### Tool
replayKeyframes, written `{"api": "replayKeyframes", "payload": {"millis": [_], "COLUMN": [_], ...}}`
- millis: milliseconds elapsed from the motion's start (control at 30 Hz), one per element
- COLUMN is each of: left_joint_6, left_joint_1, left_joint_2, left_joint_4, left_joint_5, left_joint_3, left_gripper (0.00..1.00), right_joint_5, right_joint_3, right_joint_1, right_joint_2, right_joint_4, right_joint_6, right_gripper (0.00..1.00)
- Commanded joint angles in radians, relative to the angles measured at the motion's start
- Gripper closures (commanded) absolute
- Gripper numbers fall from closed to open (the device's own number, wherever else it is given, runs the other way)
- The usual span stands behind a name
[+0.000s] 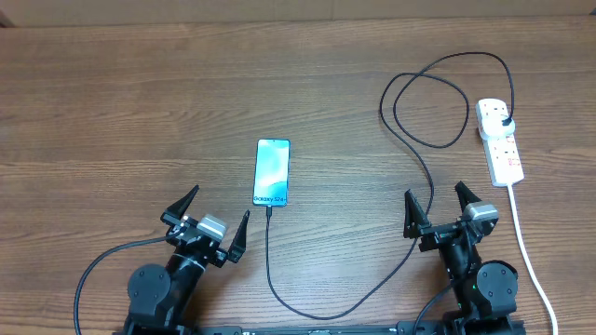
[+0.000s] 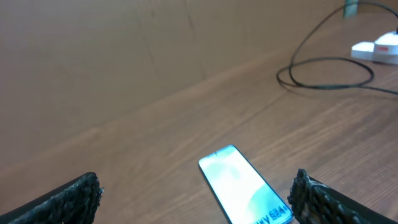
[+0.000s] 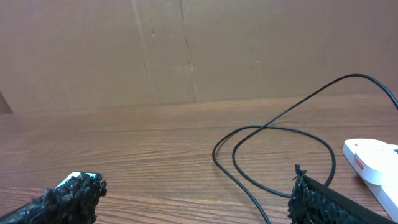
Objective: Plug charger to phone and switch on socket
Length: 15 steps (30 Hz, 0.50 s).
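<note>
The phone (image 1: pixel 272 171) lies flat mid-table, screen lit light blue, with "Galaxy S24+" at its near end; it also shows in the left wrist view (image 2: pixel 245 183). The black charger cable (image 1: pixel 307 307) runs from the phone's near end in a loop toward the front, then up right in coils (image 1: pixel 424 107) to a black plug (image 1: pixel 504 123) in the white socket strip (image 1: pixel 499 140). The cable shows in the right wrist view (image 3: pixel 273 134), with the strip (image 3: pixel 373 162) at the right. My left gripper (image 1: pixel 216 223) is open and empty, near the phone. My right gripper (image 1: pixel 436 207) is open and empty.
The strip's thick white cord (image 1: pixel 526 251) runs down the right side past my right arm. A brown cardboard wall (image 3: pixel 186 50) stands behind the wooden table.
</note>
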<state>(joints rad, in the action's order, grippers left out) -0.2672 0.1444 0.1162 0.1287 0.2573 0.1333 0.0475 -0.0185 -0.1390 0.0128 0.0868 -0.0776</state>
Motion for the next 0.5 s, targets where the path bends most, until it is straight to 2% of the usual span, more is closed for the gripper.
{"api": "replayKeyframes", "payload": {"millis": [0, 467], "left_joint_6": [-0.044, -0.043], "left_joint_1": [-0.021, -0.032], "left_joint_2": [-0.053, -0.114], "left_joint_4": [-0.032, -0.062], "left_joint_5": [-0.002, -0.003], "left_joint_3": [-0.057, -0.119], "left_gripper": [0.0, 0.0], "right_joint_5": [-0.002, -0.002], "right_joint_3": [0.011, 0.011], "right_joint_1": [-0.006, -0.006], "right_joint_2": [-0.01, -0.01], "right_joint_4": [-0.006, -0.006], "right_joint_6": [0.0, 0.0], "right_gripper": [0.0, 0.0]}}
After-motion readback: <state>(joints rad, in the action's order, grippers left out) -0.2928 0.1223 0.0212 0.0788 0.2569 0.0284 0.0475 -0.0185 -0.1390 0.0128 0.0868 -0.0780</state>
